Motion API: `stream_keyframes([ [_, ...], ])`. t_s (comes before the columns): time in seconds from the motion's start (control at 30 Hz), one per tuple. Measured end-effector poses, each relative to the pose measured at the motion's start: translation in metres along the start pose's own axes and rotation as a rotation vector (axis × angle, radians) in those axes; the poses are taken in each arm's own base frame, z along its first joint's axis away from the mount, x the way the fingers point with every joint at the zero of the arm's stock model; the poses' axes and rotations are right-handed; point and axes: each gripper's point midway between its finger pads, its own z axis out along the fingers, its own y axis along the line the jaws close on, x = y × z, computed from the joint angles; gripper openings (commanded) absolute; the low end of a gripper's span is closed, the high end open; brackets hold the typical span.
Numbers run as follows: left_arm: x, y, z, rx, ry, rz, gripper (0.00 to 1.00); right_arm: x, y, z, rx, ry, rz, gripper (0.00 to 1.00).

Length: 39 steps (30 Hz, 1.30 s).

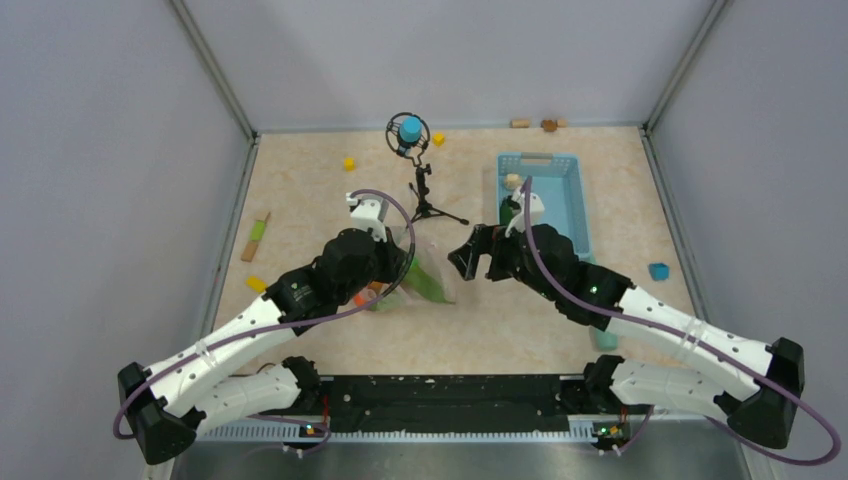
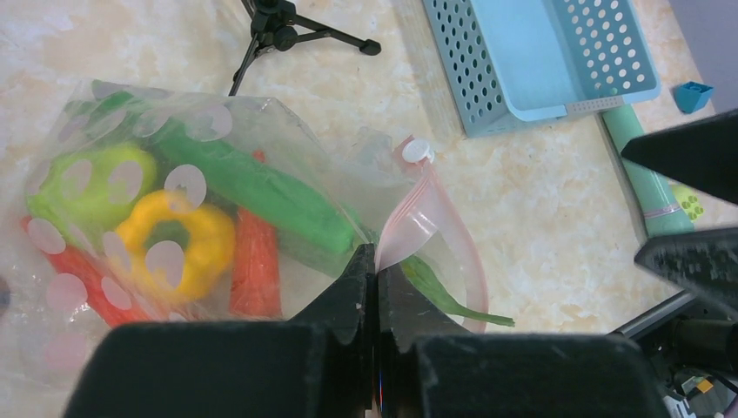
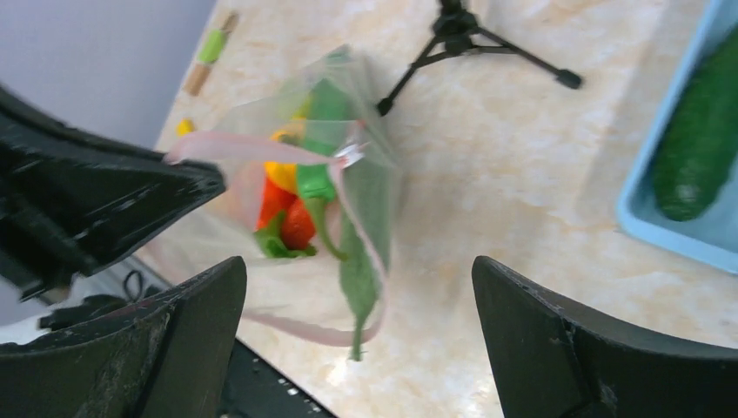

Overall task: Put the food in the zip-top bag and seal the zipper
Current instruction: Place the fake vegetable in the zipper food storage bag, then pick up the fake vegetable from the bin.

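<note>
The zip-top bag (image 2: 287,148) lies on its side with its mouth gaping toward the right arm. Inside it I see a yellow pepper (image 2: 178,239), a carrot (image 2: 255,266), a long green cucumber (image 2: 261,187) and a second carrot (image 3: 296,225). A green leafy stem (image 3: 358,287) pokes out of the mouth. My left gripper (image 2: 377,261) is shut on the pink zipper (image 2: 409,228). Just right of the mouth, my right gripper (image 3: 358,266) stands open, holding nothing. Another cucumber (image 3: 701,148) and a beige mushroom (image 1: 512,182) lie in the basket.
The light blue basket (image 1: 560,165) stands at the back right, partly under the right arm. A small black tripod (image 1: 425,195) stands behind the bag. Yellow cubes (image 1: 349,163) lie at the back, a blue block (image 1: 657,271) at the right, a pale teal cylinder (image 2: 648,183) near the basket.
</note>
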Motion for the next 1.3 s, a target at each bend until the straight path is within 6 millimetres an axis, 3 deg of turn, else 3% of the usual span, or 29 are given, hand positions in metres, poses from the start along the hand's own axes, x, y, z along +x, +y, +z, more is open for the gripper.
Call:
stream_keyframes([
  [0.13, 0.000, 0.001, 0.000, -0.004, -0.002, 0.009, 0.00, -0.012, -0.036, 0.003, 0.112, -0.018, -0.019, 0.99],
  [0.3, -0.001, 0.003, 0.000, -0.008, -0.006, 0.029, 0.00, -0.034, -0.111, 0.015, 0.334, -0.036, 0.036, 0.99],
  [0.53, -0.003, -0.002, 0.009, 0.004, -0.015, 0.060, 0.00, -0.049, -0.199, 0.041, 0.561, -0.039, 0.147, 0.99],
  [0.7, -0.003, -0.002, 0.015, 0.003, -0.015, 0.087, 0.00, -0.065, -0.246, 0.080, 0.640, -0.005, 0.215, 0.82],
  [0.8, -0.002, -0.002, 0.017, 0.002, -0.015, 0.100, 0.00, -0.066, -0.262, 0.104, 0.633, 0.030, 0.241, 0.76],
  [0.97, -0.003, -0.001, 0.018, 0.003, -0.021, 0.114, 0.00, -0.042, -0.274, 0.127, 0.605, 0.135, 0.257, 0.68],
  [1.17, -0.002, 0.000, 0.019, 0.002, -0.022, 0.128, 0.00, -0.017, -0.280, 0.131, 0.606, 0.230, 0.254, 0.65],
  [1.3, -0.001, 0.001, 0.020, 0.001, -0.022, 0.129, 0.00, -0.014, -0.280, 0.129, 0.604, 0.246, 0.241, 0.61],
])
